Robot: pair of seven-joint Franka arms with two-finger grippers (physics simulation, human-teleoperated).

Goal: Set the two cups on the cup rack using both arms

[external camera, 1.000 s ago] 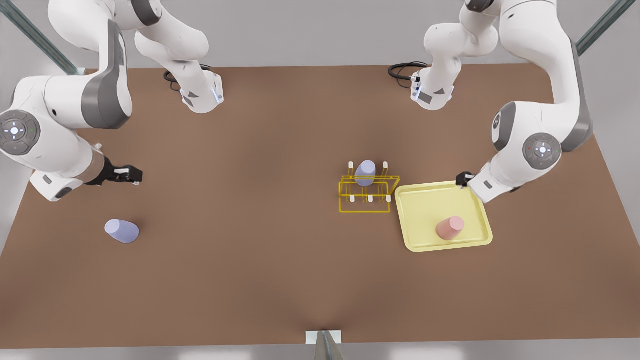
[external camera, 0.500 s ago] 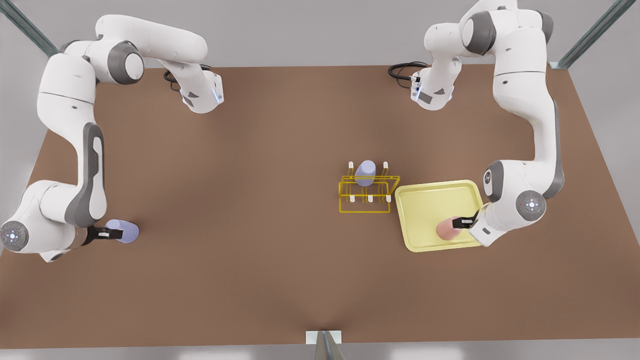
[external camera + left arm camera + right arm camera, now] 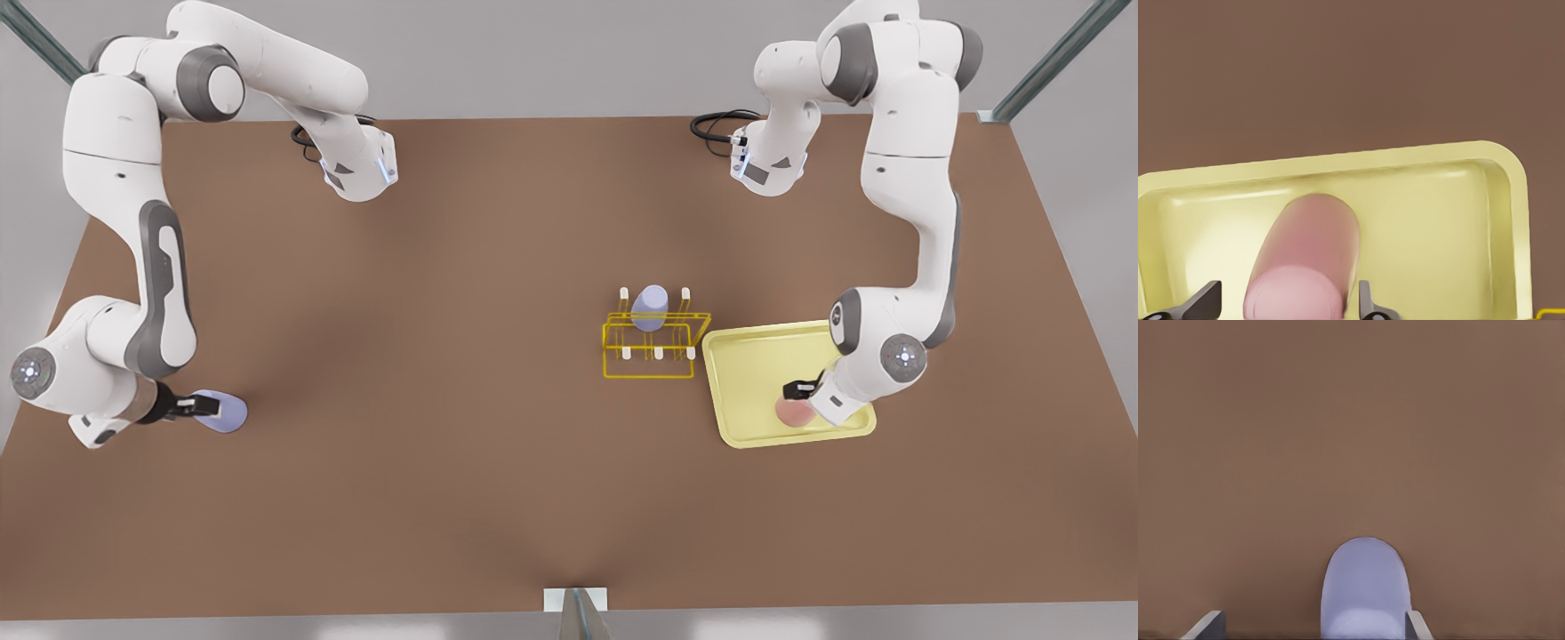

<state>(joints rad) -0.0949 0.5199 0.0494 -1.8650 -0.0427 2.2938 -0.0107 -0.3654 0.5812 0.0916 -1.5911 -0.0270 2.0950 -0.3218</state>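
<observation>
The pink cup (image 3: 789,412) stands upside down in the pale-yellow tray (image 3: 756,356) at the front view's right. My left gripper (image 3: 800,391) is open and straddles it; in the left wrist view the pink cup (image 3: 1305,260) sits between the fingers (image 3: 1205,301), closer to one. The lavender cup (image 3: 228,414) stands on the table at the front view's left. My right gripper (image 3: 200,407) is open around it; the right wrist view shows this cup (image 3: 1365,593) beside one finger (image 3: 1415,625). The yellow wire cup rack (image 3: 649,363) stands left of the tray, with a look-alike lavender cup (image 3: 651,307) on a back peg.
The brown table (image 3: 462,267) stretches between the two arms. Both arm bases (image 3: 356,169) stand at the far edge with black cables. In the left wrist view the tray (image 3: 1438,200) has a raised rim, and a corner of the rack (image 3: 1551,313) shows beside it.
Both arms swung down from above the table to their cups. In the last half second the left gripper slid further over the pink cup, and the right arm shifted slightly at the lavender cup.
</observation>
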